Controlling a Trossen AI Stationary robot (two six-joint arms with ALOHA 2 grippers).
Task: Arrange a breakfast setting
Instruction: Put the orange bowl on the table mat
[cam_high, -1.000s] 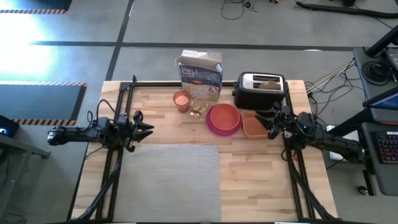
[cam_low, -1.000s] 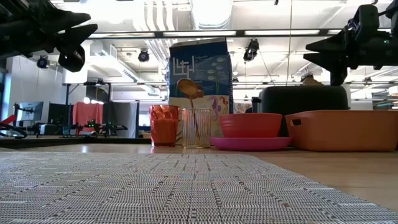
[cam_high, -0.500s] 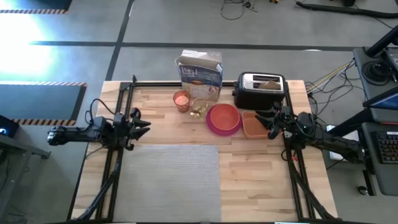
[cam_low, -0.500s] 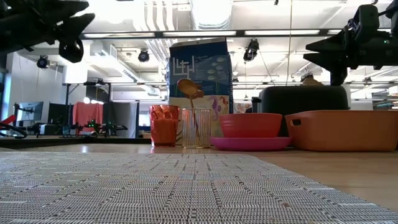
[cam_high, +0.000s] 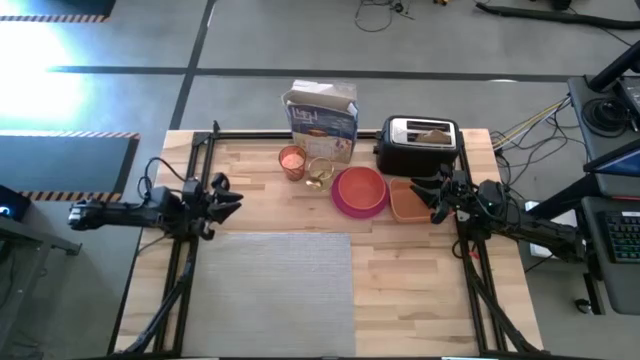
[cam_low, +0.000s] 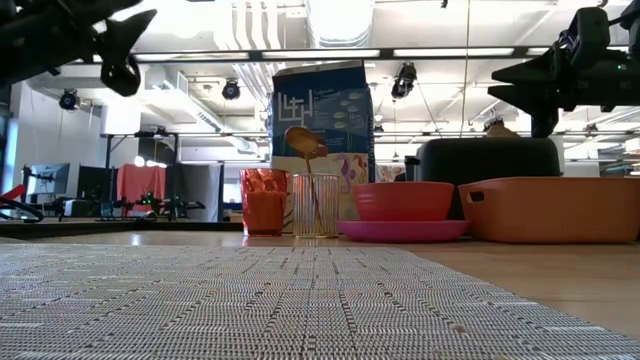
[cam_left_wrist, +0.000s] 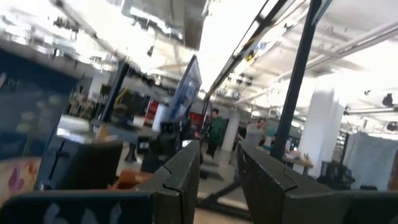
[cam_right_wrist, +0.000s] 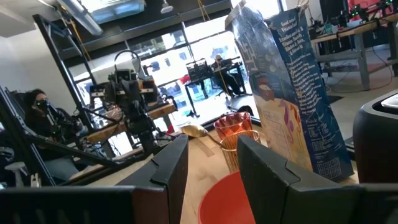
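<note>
A pale wooden table (cam_high: 420, 290) stands on a grey workshop floor, with the grey woven placemat (cam_high: 275, 290) covering its near middle and nothing lying on it. Since the earlier frames the left arm has risen a little; the right arm and every item stayed put. The left gripper (cam_high: 232, 200) hangs above bare wood just past the placemat's far left corner, arm level, fingers a narrow gap apart and empty. Along the far edge, left to right: the translucent orange cup (cam_high: 292, 161), the clear glass (cam_high: 318, 174) with the gold spoon (cam_low: 301, 142) in it, the cereal box (cam_high: 322, 118) behind them, the orange bowl (cam_high: 360, 187) on the pink plate (cam_high: 345, 207), the toaster (cam_high: 418, 146) holding toast (cam_high: 434, 133), and the orange tray (cam_high: 407, 201). The right gripper (cam_high: 437, 205) hovers at the tray's right side, narrowly parted, holding nothing. Bare wood lies open right of the placemat.
</note>
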